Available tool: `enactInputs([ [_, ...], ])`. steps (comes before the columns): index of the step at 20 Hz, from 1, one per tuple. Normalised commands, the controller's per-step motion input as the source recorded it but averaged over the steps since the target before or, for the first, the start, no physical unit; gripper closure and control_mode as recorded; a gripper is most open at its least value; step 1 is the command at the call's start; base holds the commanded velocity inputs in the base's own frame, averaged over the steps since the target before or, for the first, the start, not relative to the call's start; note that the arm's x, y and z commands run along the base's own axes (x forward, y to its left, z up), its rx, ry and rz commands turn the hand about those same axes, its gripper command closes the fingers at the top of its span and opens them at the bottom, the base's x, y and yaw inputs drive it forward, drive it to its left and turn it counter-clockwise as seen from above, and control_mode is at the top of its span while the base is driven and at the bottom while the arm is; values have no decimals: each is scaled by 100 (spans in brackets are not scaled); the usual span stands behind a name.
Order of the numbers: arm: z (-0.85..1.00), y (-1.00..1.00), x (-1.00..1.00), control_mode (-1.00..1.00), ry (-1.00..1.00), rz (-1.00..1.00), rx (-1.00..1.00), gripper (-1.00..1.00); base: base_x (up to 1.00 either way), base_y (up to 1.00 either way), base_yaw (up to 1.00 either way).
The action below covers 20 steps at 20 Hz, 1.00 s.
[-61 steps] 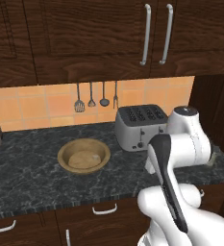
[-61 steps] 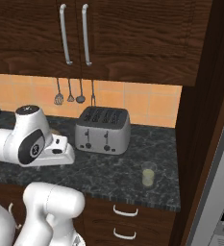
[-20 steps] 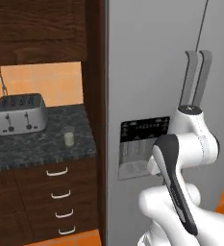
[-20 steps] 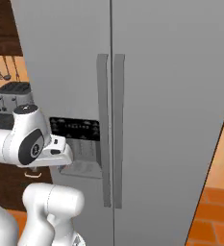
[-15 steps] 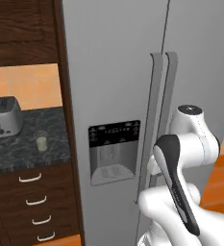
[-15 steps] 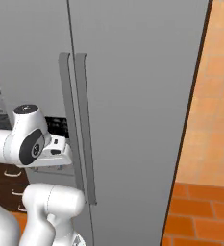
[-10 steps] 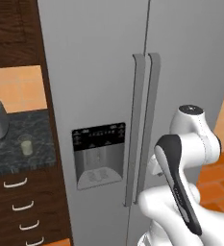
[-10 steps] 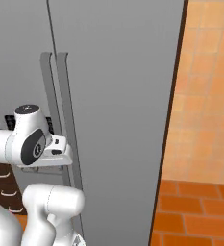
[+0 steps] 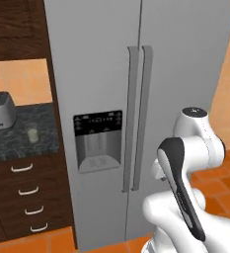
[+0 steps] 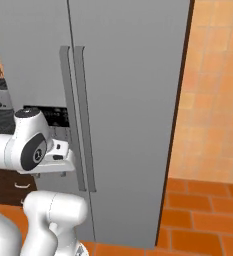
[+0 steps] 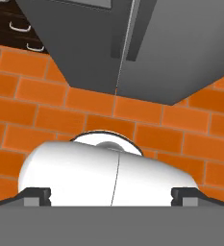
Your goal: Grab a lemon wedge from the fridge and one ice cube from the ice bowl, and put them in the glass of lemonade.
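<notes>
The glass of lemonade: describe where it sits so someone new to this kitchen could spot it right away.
Start at the tall grey fridge and look to its left in the left base view, where a dark speckled counter runs above drawers. The glass of lemonade stands there, a small clear tumbler of pale yellow-green liquid, far smaller than the steel toaster behind it.
</notes>
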Motion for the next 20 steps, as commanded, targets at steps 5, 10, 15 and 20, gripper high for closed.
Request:
enactInputs([
  [5, 0, 0, 0, 100, 0, 0, 0, -100, -23, 6, 0],
  [10, 0, 0, 0, 100, 0, 0, 0, -100, 10, 4, -7],
  [15, 0, 0, 0, 100, 0, 0, 0, -100, -20, -1, -11],
  [20, 0, 0, 0, 100, 0, 0, 0, -100, -28, 1, -2],
])
